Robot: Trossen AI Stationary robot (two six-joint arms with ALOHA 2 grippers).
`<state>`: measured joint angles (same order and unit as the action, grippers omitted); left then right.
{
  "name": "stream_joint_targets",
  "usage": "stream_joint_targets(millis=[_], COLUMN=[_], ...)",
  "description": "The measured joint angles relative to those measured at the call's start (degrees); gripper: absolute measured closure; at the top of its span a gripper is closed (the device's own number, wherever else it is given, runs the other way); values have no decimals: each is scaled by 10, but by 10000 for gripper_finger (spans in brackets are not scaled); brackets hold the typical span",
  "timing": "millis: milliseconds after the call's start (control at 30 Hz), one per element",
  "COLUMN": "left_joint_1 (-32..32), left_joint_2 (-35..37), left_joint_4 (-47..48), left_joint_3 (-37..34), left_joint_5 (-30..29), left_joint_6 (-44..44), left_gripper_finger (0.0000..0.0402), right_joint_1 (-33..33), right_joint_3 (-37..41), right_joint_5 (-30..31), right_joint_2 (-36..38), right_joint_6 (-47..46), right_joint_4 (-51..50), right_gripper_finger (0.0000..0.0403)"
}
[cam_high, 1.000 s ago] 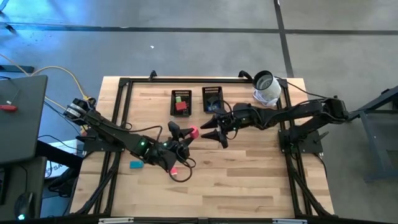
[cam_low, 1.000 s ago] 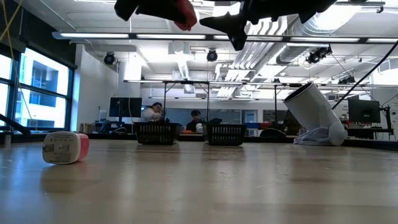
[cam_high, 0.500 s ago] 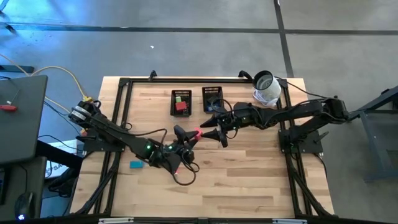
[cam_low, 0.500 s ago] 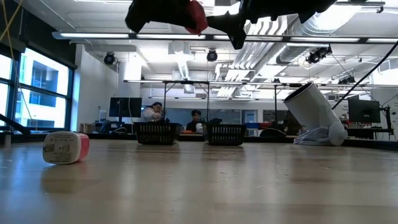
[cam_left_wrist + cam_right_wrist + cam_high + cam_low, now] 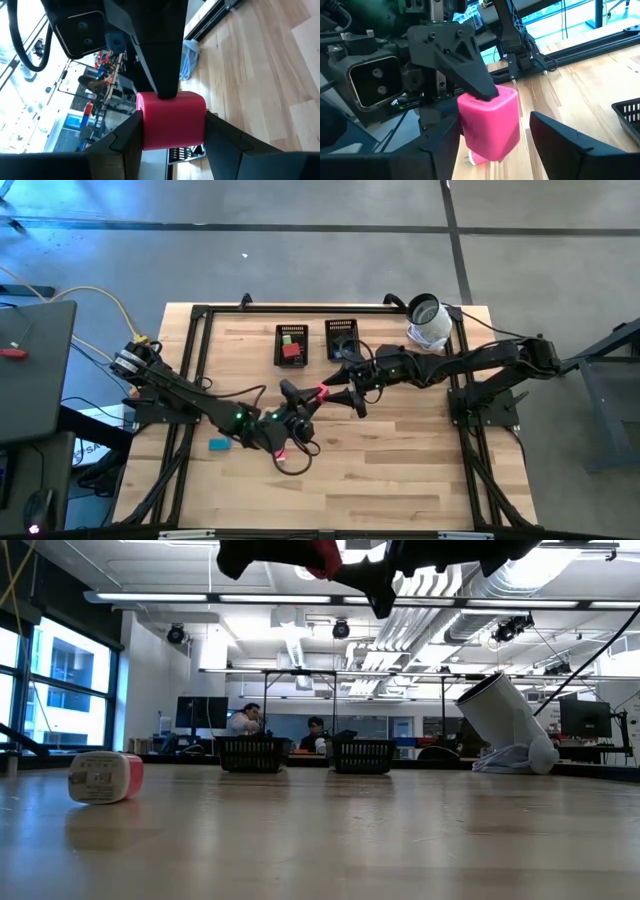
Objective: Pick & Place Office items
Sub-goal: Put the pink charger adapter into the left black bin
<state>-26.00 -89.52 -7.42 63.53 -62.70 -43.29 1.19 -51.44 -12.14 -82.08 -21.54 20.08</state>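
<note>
While the left gripper (image 5: 303,398) holds the pink block (image 5: 321,392) clamped between its fingers above the middle of the bench (image 5: 400,470), the right gripper (image 5: 345,388) sits right at it, fingers spread wide on either side of the block but not visibly pressing it. Both grippers meet in mid-air, well clear of the wood. Just beyond them, two black mesh trays (image 5: 291,345) stand side by side at the far edge, the left one carrying red and green pieces. A white cylinder (image 5: 428,320) leans at the far right corner. A teal piece (image 5: 218,445) lies near the left rail, under the left arm. Near-right bench runs bare, plenty of room there.
</note>
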Motion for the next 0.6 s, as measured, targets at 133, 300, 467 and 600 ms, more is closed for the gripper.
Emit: stream_joint_targets(millis=[133, 300, 467, 600], left_joint_1=[2, 11, 20, 20], left_joint_2=[0, 0, 0, 0], left_joint_4=[-6, -27, -34, -34], left_joint_3=[0, 0, 0, 0], left_joint_5=[4, 15, 29, 29], left_joint_6=[-3, -19, -19, -15], left_gripper_finger=[241, 241, 241, 241], right_joint_1=[0, 0, 0, 0], right_joint_3=[0, 0, 0, 0], right_joint_5=[0, 0, 1, -2], right_joint_2=[0, 0, 0, 0], right_joint_6=[2, 2, 4, 12], right_joint_4=[3, 4, 3, 3], right_gripper_finger=[176, 176, 201, 243])
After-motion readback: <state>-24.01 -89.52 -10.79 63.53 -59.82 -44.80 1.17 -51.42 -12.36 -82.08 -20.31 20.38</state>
